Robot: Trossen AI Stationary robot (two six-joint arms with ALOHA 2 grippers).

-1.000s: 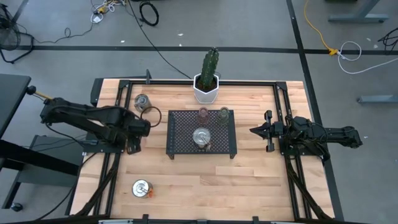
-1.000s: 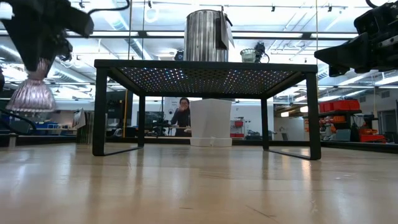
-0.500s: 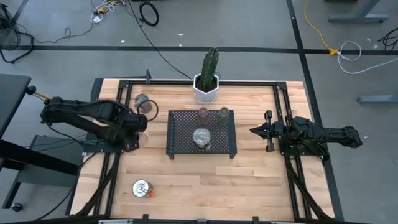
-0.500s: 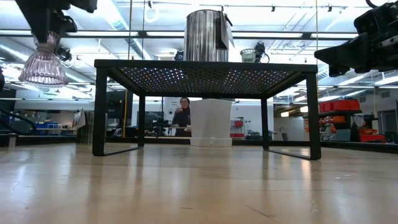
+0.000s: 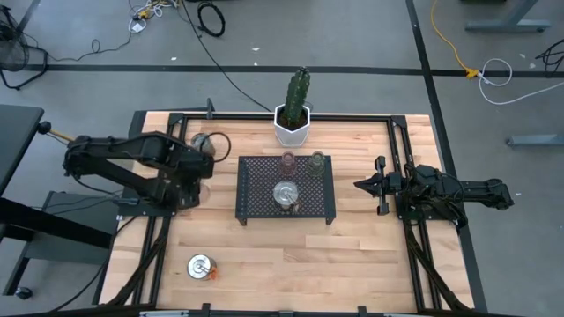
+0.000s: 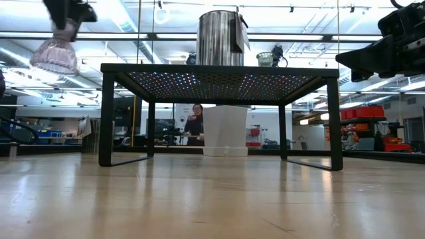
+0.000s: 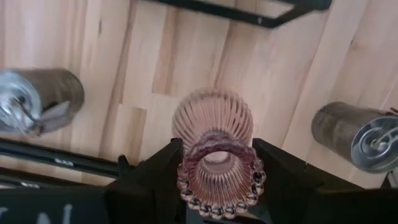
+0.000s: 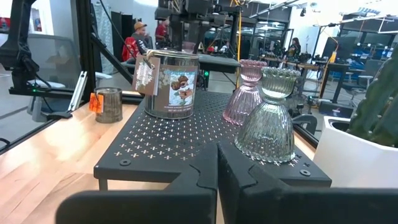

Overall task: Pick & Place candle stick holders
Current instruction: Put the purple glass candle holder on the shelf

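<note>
1. The left gripper [image 7: 214, 180] hangs in the air above the left part of the wooden table [image 5: 352, 255], its jaws partly open and clamped on a pinkish ribbed glass holder [image 7: 214, 155].
2. That held holder sits between the two dark fingers [image 7: 149, 177], gripped near its beaded rim, with its ribbed body reaching out beyond the fingertips towards the table below.
3. In the low view the held holder [image 6: 54, 54] is clear of the tabletop, higher than the top of the black mesh tray [image 6: 219, 76] and to one side of it.
4. A silver metal holder [image 5: 201, 142] stands on the table just beyond the left gripper, near the back edge.
5. Another silver metal holder [image 5: 202, 266] stands well apart from those jaws, near the front edge of the table.
6. On the tray, away from both grippers, stand a third silver holder [image 5: 285, 193], a second pinkish glass holder [image 5: 288, 161] and a greenish glass holder [image 5: 316, 161].
7. The right gripper [image 5: 363, 185] waits over the right part of the table with its jaws fully closed and holding nothing.
8. From the right wrist, the tray lies straight ahead of those closed jaws, with the greenish holder [image 8: 267, 118] nearest, the pinkish one [image 8: 244, 93] behind it and the silver one [image 8: 171, 84] beside them.
9. A white hexagonal pot with a cactus [image 5: 293, 114] stands behind the tray, at the back edge of the table.
</note>
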